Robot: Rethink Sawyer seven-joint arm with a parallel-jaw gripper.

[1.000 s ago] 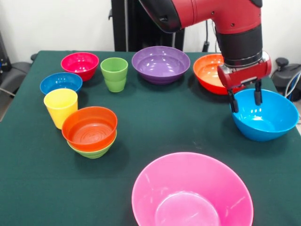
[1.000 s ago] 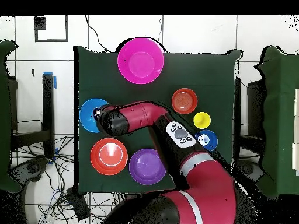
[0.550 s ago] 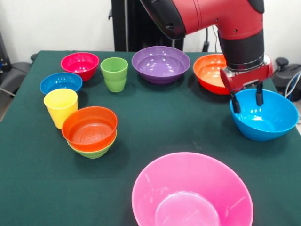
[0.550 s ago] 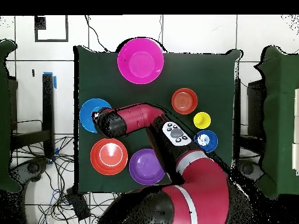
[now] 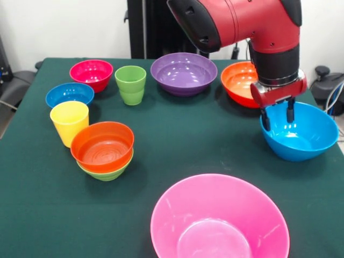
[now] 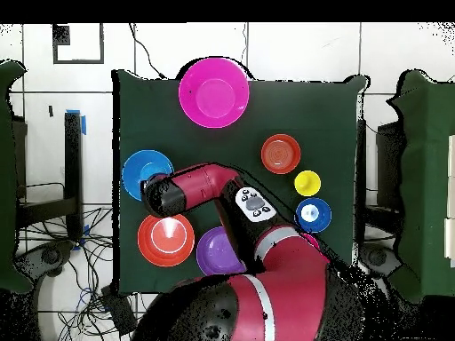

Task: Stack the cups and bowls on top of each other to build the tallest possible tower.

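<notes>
1. The gripper [image 5: 277, 119] is positioned at the right of the front view, at the near-left rim of the light blue bowl [image 5: 303, 134].
2. The two fingers are spread apart, both located inside the bowl, by its left wall. Whether the rim is touched cannot be told.
3. The light blue bowl is seated upright on the green table [image 5: 177, 134], just below and to the right of the large orange bowl [image 5: 240, 81].
4. The purple bowl [image 5: 184, 72] is found at upper centre, left of the large orange bowl.
5. The green cup [image 5: 130, 84] stands upright left of the purple bowl, with the magenta-red bowl [image 5: 91, 73] further left.
6. The dark blue bowl [image 5: 69, 94] lies at the left, above the yellow cup [image 5: 69, 122].
7. A small orange-red bowl [image 5: 102, 145] is nested in a small green bowl [image 5: 107, 173] just right of the yellow cup.
8. The large pink bowl [image 5: 219, 220] occupies the lower centre of the front view.
9. In the overhead view, the arm [image 6: 200, 188] covers the lower right edge of the light blue bowl [image 6: 144, 169].
</notes>
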